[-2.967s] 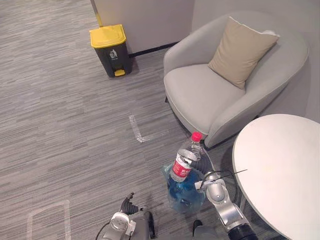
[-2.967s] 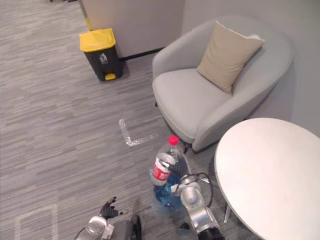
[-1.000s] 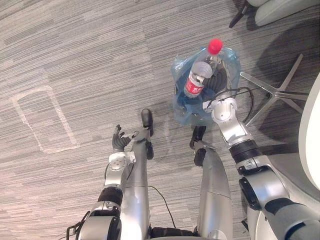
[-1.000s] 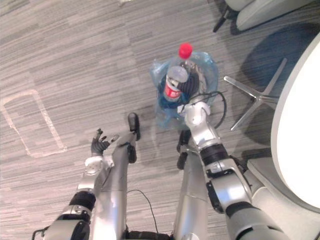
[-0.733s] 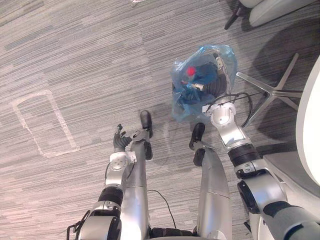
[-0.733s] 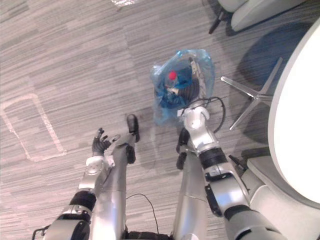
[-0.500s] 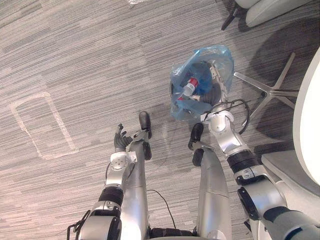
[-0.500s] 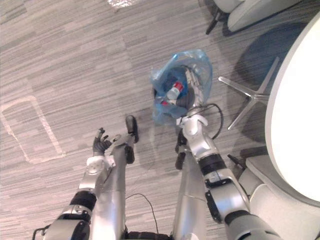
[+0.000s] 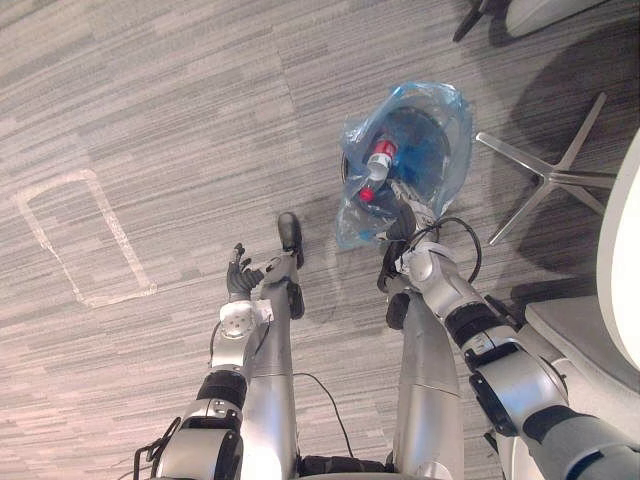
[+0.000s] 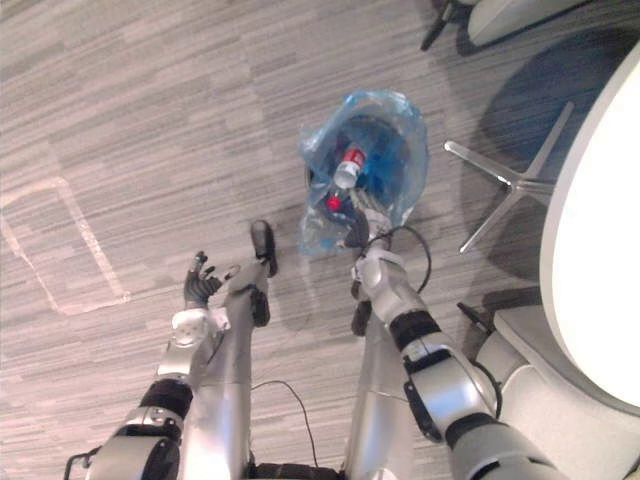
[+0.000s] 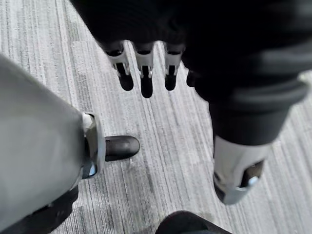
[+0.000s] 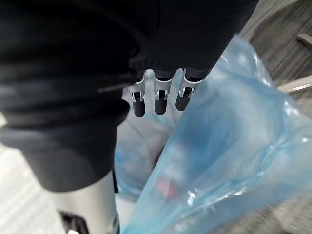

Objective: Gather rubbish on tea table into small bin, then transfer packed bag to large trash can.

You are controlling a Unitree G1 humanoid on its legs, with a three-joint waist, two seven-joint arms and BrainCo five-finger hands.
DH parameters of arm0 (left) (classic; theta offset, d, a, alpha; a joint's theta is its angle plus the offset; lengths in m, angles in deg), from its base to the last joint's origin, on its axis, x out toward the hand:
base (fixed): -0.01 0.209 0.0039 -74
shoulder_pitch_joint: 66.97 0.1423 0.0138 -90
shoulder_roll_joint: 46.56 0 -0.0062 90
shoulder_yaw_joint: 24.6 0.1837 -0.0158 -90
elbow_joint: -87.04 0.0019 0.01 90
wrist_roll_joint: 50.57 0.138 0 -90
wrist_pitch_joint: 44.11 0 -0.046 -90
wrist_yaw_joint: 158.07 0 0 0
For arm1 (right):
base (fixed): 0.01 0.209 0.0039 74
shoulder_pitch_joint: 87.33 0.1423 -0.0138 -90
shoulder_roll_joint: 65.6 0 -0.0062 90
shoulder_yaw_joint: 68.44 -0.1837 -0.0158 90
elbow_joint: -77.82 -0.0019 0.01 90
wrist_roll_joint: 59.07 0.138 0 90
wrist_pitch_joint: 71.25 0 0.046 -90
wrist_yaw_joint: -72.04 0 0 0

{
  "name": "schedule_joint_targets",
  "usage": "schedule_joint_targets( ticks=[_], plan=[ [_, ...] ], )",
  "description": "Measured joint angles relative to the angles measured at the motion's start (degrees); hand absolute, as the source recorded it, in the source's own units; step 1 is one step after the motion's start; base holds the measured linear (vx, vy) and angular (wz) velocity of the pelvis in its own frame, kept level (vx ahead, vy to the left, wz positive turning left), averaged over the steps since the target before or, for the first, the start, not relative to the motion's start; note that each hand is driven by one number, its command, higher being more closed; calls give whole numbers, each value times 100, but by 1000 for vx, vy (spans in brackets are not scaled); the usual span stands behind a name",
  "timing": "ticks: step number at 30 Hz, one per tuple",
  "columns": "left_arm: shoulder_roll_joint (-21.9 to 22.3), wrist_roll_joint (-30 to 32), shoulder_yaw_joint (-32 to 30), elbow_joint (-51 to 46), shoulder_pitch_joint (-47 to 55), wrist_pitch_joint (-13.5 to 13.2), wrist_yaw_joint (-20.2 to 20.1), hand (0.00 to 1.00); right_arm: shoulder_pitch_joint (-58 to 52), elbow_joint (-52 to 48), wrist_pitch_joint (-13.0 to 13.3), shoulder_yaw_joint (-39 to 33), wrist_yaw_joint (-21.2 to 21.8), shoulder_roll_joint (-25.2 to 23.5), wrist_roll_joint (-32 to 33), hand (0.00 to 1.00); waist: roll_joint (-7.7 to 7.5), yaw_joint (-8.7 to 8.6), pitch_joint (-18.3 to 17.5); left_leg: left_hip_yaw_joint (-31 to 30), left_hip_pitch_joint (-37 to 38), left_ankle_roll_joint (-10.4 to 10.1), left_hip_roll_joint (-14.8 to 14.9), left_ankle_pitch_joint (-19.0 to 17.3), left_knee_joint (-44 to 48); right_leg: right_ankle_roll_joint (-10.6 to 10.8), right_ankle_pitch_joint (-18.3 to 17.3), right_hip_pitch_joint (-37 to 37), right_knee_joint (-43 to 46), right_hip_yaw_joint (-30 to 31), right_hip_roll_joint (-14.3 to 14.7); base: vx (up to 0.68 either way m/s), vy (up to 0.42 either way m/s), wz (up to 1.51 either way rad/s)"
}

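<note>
Bottle (image 9: 375,168) in blue bag (image 9: 452,112); right hand (image 9: 401,222) beside bag, left hand (image 9: 240,276) aside, both fingers apart

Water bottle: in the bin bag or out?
In. The bottle lies tipped inside the open blue bag that lines the small bin, with its red cap toward the near side.

Light: even, bright indoor light from overhead on the grey carpet (image 9: 150,100) | Shadows: a broad, soft dark patch beneath the round table (image 9: 628,260) and chair base (image 9: 546,179) | Glare: pale sheen on the blue bag (image 12: 234,126); the white tabletop nearly washed out
</note>
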Motion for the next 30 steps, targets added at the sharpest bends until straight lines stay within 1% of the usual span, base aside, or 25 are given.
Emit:
schedule_joint_targets(
  ticks=[4, 5, 9, 18, 27, 30],
  plan=[
    [29, -85, 0, 44, -95, -43, 2, 0, 167, 312, -47, -22, 13, -64, 0, 0, 2, 34, -2, -69, -207, -1, -62, 31, -12, -34, -69, -238, 173, -40, -73, 0, -13, 16],
    [39, -115, -2, 42, -129, -48, 15, 0, 213, 388, -50, -20, 21, -94, 0, 100, 2, 56, -2, -74, -316, 21, -82, 38, -19, -30, -80, -376, 233, -28, -92, -21, -20, 10],
    [54, -167, -3, 36, -213, -123, 67, 0, 256, 572, -94, -18, 19, -200, 0, 100, 3, 79, -2, -83, -490, 39, -111, 145, -131, -32, -79, -594, 283, -39, -114, -16, -15, 8],
    [101, -216, 24, 33, -213, -137, 68, 0, 234, 568, -98, -15, -10, -224, 18, 100, 3, 89, -2, -67, -493, 40, -109, 146, -121, -33, -80, -606, 303, -32, -121, -1, -2, 1],
    [145, -218, 65, -81, -215, -122, 67, 0, 223, 380, -94, -158, -31, -197, 285, 100, 5, 113, -3, -63, -489, 42, -98, 146, -66, -34, -80, -604, 346, -17, -112, 0, 0, 0],
    [174, -215, 62, -85, -209, -96, 65, 0, 80, -2, -84, -247, -39, -204, 411, 100, 5, 125, -3, -63, -431, 44, -85, 148, -36, -37, -78, -537, 356, -13, -99, -10, -7, -1]
  ],
)
